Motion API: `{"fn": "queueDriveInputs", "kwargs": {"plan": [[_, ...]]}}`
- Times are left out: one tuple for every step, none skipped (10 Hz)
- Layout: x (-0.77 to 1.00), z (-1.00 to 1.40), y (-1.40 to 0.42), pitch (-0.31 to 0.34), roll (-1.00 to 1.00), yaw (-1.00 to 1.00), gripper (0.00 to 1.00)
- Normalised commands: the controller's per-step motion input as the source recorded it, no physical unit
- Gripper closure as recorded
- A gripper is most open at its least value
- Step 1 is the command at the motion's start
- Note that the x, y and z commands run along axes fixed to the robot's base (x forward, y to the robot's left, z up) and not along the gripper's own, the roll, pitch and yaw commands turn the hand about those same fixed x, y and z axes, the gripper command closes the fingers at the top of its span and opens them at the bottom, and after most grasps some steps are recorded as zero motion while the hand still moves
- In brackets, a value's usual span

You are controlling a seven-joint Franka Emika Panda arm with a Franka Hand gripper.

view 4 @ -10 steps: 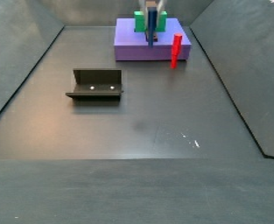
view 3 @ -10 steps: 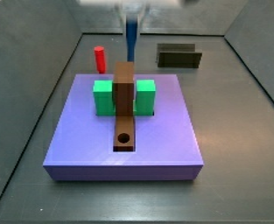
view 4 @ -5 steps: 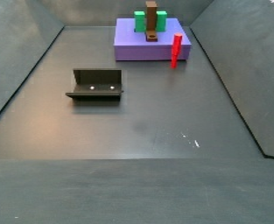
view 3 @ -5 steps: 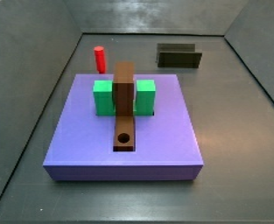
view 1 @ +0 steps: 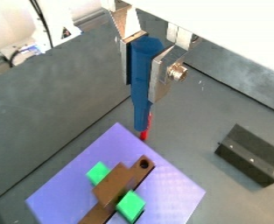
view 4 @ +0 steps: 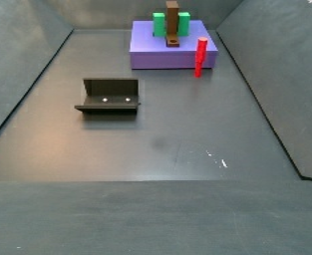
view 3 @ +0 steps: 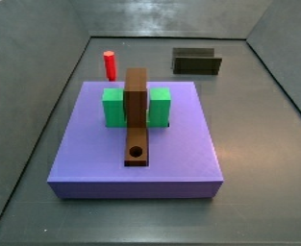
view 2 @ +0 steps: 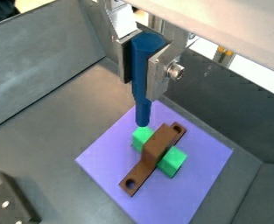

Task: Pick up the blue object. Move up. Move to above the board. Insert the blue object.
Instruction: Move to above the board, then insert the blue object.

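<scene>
My gripper (view 1: 144, 66) shows in both wrist views (view 2: 143, 63); it is shut on the blue object (view 1: 140, 83), a slender blue peg (view 2: 144, 79) that hangs down between the silver fingers, high above the floor. Far below lies the board (view 2: 152, 156), a narrow brown plank with a round hole near one end, running through a green block (view 2: 166, 157). The board also shows in the other wrist view (view 1: 122, 186) and in both side views (view 3: 137, 113) (view 4: 174, 22). Gripper and blue object are out of both side views.
The board and block rest on a purple-blue slab (view 3: 179, 159) (view 4: 151, 52) (view 1: 174, 192) (view 2: 203, 166). A red peg (view 3: 111, 64) (view 4: 199, 57) stands beside the slab. The dark fixture (view 3: 196, 61) (view 4: 109, 96) (view 1: 254, 154) (view 2: 13, 201) stands on the grey floor. Grey walls ring the floor.
A second ago the gripper with the blue object was at the top edge of both side views above the slab; it has risen out of those views. Nothing else moved.
</scene>
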Motion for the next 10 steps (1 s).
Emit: {"fn": "queueDriveInputs", "kwargs": {"plan": [[0.08, 0.07, -0.23, 0.12, 0.05, -0.02, 1.0], [-0.01, -0.12, -0.02, -0.043, -0.01, 0.0, 1.0], [0.0, -0.07, 0.0, -0.026, -0.04, 0.0, 1.0], [0.17, -0.11, -0.15, -0.05, -0.12, 0.0, 1.0], [0.36, -0.34, -0.65, -0.027, -0.15, 0.11, 1.0], [0.45, -0.49, -0.83, 0.0, -0.09, 0.09, 1.0], [0.39, -0.57, -0.85, 0.0, -0.12, 0.06, 1.0], [0.32, -0.61, -0.86, 0.0, -0.09, 0.07, 1.0], [0.28, -0.57, -0.88, -0.003, -0.05, 0.1, 1.0], [0.13, -0.52, -0.88, -0.011, -0.02, 0.16, 1.0]]}}
